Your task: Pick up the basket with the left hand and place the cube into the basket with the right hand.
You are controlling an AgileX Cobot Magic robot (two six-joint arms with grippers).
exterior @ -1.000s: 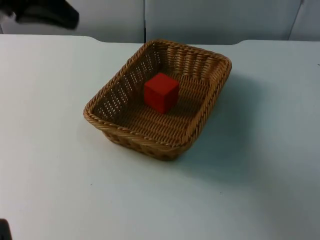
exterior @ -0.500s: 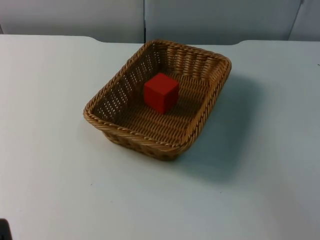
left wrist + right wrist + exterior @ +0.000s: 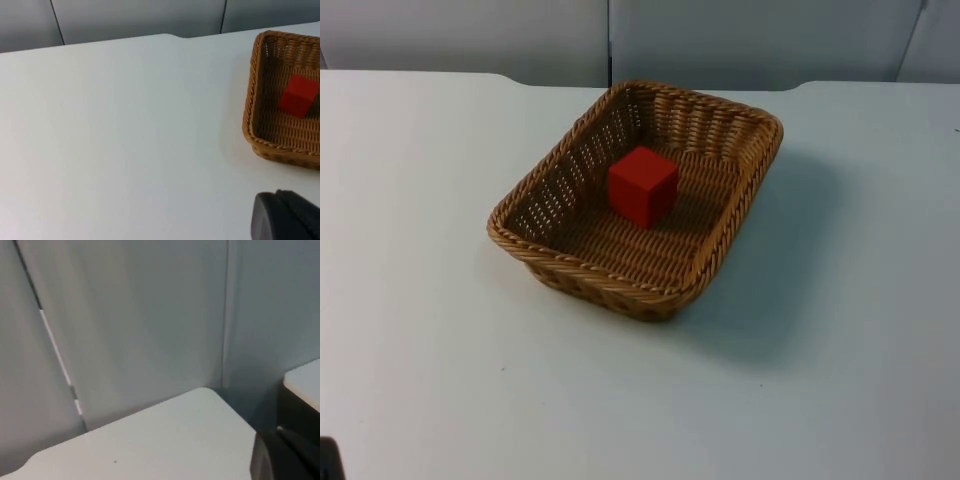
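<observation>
**One basket, one cube, cube lying inside**

From my station I count one woven basket point(image 3: 637, 200) and one red cube point(image 3: 643, 186), and no second of either. The basket stands flat on the white table point(image 3: 420, 330), near the middle of the top view and a little toward the grey partition wall point(image 3: 750, 40). It is rectangular, turned at a slant to the table edge, with a braided rim all the way round. The cube rests on the basket floor, roughly at its centre, apart from all four walls, with one corner facing the camera.

On the left wrist camera I see the same basket point(image 3: 285, 100) standing on the table with the cube point(image 3: 298, 96) inside it. One black fingertip of the left gripper point(image 3: 285, 217) shows there, above bare table and well apart from the basket, touching nothing. That pincer is closed.

On the right wrist camera I see one black fingertip of the right gripper point(image 3: 285, 455), with a corner of the table point(image 3: 165, 440) and the partition wall point(image 3: 140, 315) beyond it. This pincer is closed too. It holds nothing that I can make out.
</observation>
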